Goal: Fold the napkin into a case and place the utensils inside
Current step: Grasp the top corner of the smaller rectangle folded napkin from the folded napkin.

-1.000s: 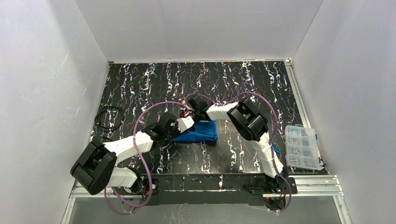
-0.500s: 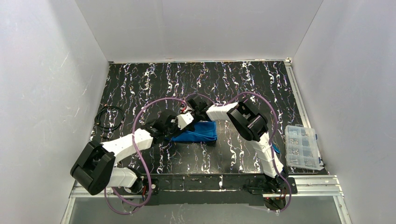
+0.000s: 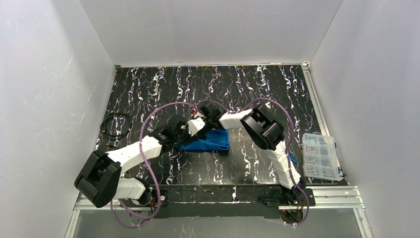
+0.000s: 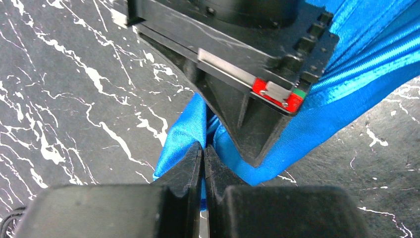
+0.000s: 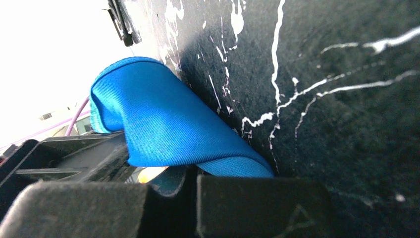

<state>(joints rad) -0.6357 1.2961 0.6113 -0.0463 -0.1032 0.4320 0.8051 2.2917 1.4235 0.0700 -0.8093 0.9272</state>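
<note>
The blue napkin (image 3: 210, 140) lies folded in a small bundle mid-table, its left end raised. My left gripper (image 3: 196, 125) is shut on a fold of the napkin (image 4: 185, 131) at that left end. My right gripper (image 3: 206, 120) hangs right against it, shut on the napkin (image 5: 163, 119) where an edge runs down between its fingers. The two grippers almost touch; the right gripper's black body (image 4: 247, 74) covers the upper middle of the left wrist view. A thin blue-green sliver (image 3: 293, 157) pokes out beside the right arm; I cannot tell whether it is the utensils.
A clear plastic compartment box (image 3: 321, 156) stands at the right edge. A coil of black cable (image 3: 116, 125) lies at the left. Purple cables (image 3: 148, 126) arch over both arms. White walls close in the left, back and right sides.
My left gripper has moved slightly farther from the bases, drawing the napkin's left end up toward the right gripper. The right arm has barely moved.
</note>
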